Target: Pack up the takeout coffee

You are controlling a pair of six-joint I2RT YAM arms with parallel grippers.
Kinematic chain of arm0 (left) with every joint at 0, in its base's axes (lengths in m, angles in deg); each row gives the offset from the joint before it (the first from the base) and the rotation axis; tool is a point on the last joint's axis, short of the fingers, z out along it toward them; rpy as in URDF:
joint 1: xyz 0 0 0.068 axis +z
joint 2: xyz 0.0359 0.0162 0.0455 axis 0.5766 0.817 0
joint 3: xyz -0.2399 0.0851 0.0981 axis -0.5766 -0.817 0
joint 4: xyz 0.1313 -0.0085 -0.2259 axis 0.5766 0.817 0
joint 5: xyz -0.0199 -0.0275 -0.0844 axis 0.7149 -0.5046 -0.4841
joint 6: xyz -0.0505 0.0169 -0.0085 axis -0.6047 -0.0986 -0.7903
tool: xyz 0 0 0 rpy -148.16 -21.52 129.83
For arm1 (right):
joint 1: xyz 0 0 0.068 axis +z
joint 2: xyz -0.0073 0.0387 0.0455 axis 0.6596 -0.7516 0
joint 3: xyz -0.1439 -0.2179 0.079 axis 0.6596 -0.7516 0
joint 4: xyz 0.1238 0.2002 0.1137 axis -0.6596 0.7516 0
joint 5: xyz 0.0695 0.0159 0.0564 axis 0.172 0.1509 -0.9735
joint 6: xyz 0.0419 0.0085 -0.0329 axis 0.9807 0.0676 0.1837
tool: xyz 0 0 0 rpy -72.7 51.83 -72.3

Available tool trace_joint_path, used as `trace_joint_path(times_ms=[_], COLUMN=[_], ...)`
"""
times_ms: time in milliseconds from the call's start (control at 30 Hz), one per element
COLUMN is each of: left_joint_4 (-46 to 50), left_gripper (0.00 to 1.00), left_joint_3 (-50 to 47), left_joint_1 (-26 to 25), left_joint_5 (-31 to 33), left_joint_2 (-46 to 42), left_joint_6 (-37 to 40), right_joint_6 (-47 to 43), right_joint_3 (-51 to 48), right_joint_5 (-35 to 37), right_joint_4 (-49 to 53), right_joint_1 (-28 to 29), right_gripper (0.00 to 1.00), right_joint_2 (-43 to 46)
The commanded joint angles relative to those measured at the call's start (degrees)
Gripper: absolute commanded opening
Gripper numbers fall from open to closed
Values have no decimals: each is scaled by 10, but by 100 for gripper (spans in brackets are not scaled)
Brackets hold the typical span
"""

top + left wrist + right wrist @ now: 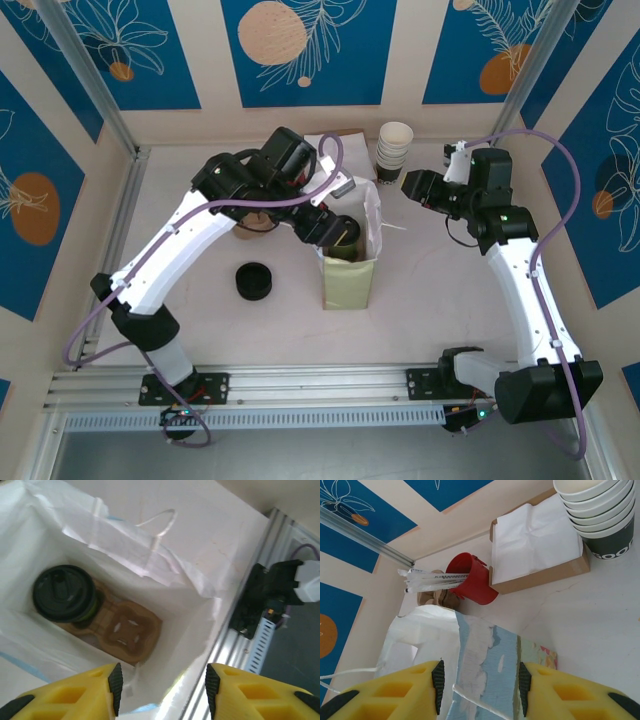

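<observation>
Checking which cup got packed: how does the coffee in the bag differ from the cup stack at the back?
The coffee wears a black lid; the cup stack is lidless. The coffee sits alone in a carrier inside the bag; the stack is nested, standing on the table beside a napkin tray. Both stand upright.

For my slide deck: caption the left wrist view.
Open left hand above a white bag holding a lidded coffee cup in a cardboard carrier.

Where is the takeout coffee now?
In the left wrist view, the takeout coffee stands inside the white bag, in the left pocket of the brown cup carrier.
</observation>
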Motion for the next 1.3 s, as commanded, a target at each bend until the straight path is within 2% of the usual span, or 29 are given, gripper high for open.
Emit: trace_joint_path(times_ms=[0,100,200,500,867,1067,1267], left_joint_4=[-23,-27,-38,-39,-68,-74,-69], left_gripper=[49,47,46,42,33,12,8], left_joint_3=[-13,-23,-36,-64,-106,-112,-118], left_joint_1=[-5,-1,1,4,11,15,20], left_joint_5=[97,173,215,300,279,293,326], left_joint_2=[-10,-2,4,14,41,50,39], left_joint_6=[-19,-60,-108,-210,-257,-268,-270], right_joint_6=[7,9,9,14,24,25,28], right_joint_3=[-6,-9,-10,-15,-16,-16,-14], right_joint_5=[-10,-12,-11,-9,-14,-14,-17], right_joint_4=[-4,-3,-2,-2,-11,-13,-17], right_joint_1=[-4,-5,-7,-10,-11,-11,-12], right_gripper=[46,46,46,46,46,46,46], right_joint_2=[5,6,9,14,11,8,1])
